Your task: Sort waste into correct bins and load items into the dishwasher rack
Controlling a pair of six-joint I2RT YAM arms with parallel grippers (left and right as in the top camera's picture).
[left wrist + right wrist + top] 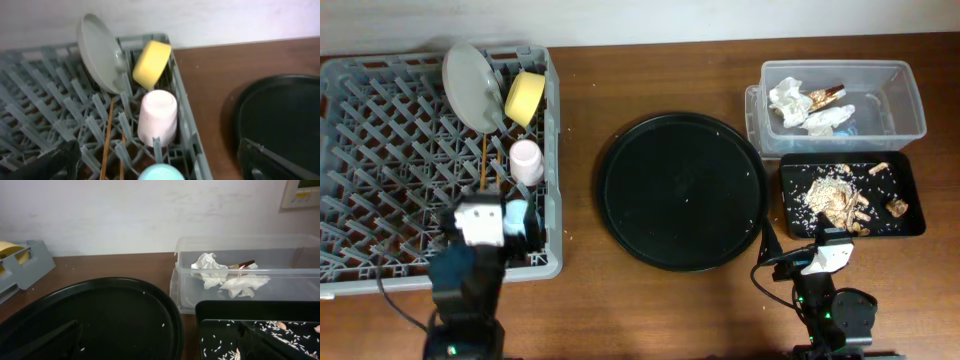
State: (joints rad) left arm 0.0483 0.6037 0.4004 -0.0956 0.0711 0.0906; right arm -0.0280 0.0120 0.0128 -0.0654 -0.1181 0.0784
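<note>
My left gripper (482,215) hangs over the near right corner of the dishwasher rack (380,130) with its jaws spread wide and nothing between them. One blue cup (516,217) sits in the rack just beside it; I cannot tell whether a finger touches it. My right gripper (828,240) is just as wide open and grips nothing. It sits at the near edge of the table (650,300), right by the near left corner of the shallow black tray (910,225).

Counting what is in the rack, I see one pink cup (526,160) mouth down beyond the blue one. Two chopsticks (106,135) lie among the pegs. One grey-white plate (472,85) stands on edge at the far side. One yellow bowl (525,97) is tipped on its side just right of the plate.

One large round black serving tray (680,190) lies between the rack and the bins, with a few white grains on it. The shallow black tray holds a heap of beige-brown food scraps (835,195) and scattered grains. Behind it, the clear tub (910,100) holds two pieces of crumpled white paper (787,98) and one brown-and-white wrapper (825,97).

Everything rests on the dark brown wooden table, which backs onto a plain white wall (125,215).
</note>
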